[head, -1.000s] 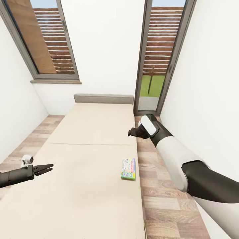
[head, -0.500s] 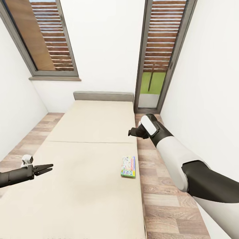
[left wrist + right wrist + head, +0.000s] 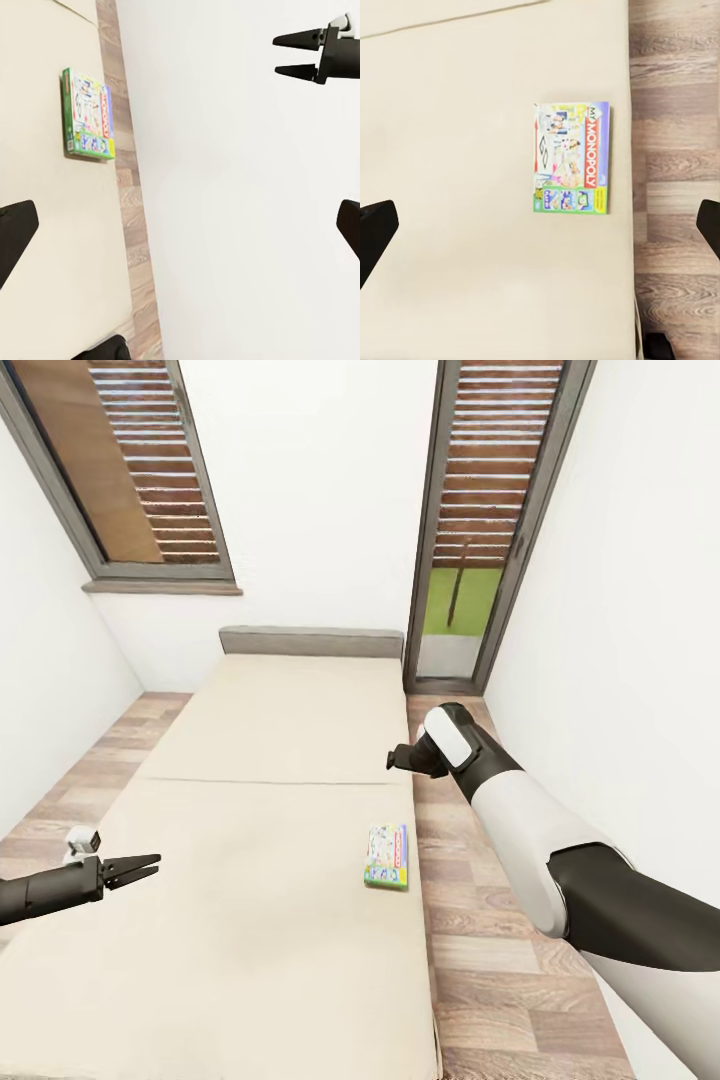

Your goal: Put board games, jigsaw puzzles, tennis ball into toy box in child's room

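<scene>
Monopoly game (image 3: 387, 856) flat on the bed

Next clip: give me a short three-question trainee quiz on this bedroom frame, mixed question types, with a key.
1. True or false: the Monopoly board game lies flat on the bed, near the mattress edge on the robot's right.
2. Multiple choice: the right pincer is (A) shut on the game, (B) empty and above the bed's right edge, farther toward the headboard than the game, (C) resting on the floor.
3. Fill in: the left pincer hangs over the bed's ____ side, with its jaws parted.

Key: 1 true; 2 B; 3 left.
</scene>
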Available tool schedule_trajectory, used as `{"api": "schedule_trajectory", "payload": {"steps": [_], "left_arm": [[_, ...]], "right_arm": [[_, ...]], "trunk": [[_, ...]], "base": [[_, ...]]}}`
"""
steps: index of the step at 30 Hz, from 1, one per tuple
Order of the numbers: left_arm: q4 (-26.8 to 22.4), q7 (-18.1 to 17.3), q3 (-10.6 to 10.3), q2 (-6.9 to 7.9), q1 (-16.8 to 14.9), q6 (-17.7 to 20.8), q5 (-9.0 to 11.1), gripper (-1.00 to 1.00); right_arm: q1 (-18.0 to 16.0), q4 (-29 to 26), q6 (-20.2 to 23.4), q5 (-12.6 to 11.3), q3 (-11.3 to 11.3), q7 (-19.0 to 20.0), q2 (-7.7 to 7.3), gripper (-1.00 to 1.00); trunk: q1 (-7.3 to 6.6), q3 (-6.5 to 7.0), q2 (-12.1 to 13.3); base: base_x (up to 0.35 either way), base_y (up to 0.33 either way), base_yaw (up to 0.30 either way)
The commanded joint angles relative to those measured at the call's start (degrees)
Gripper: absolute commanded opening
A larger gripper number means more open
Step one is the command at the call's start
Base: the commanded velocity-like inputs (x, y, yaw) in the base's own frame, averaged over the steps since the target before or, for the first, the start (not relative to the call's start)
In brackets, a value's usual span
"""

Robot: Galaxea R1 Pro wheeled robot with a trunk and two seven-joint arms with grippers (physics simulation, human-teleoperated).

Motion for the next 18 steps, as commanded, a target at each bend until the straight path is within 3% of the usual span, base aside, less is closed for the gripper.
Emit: {"api": "schedule_trajectory", "payload": {"steps": [1, 18], "left_arm": [[0.0, -0.3, 0.0, 0.01, 0.0, 0.6, -0.1, 1.00], [0.0, -0.3, 0.0, 0.01, 0.0, 0.6, -0.1, 1.00]], "right_arm": [[-0.1, 0.0, 0.1, -0.6, 0.3, -0.5, -0.03, 1.00], [-1.1, -0.2, 0.0, -0.6, 0.3, -0.5, -0.13, 1.00]], "trunk": [[0.03, -0.20, -0.1], [0.03, -1.81, -0.1]], "base": [[0.000, 0.000, 0.000], [0.000, 0.000, 0.000]]}}
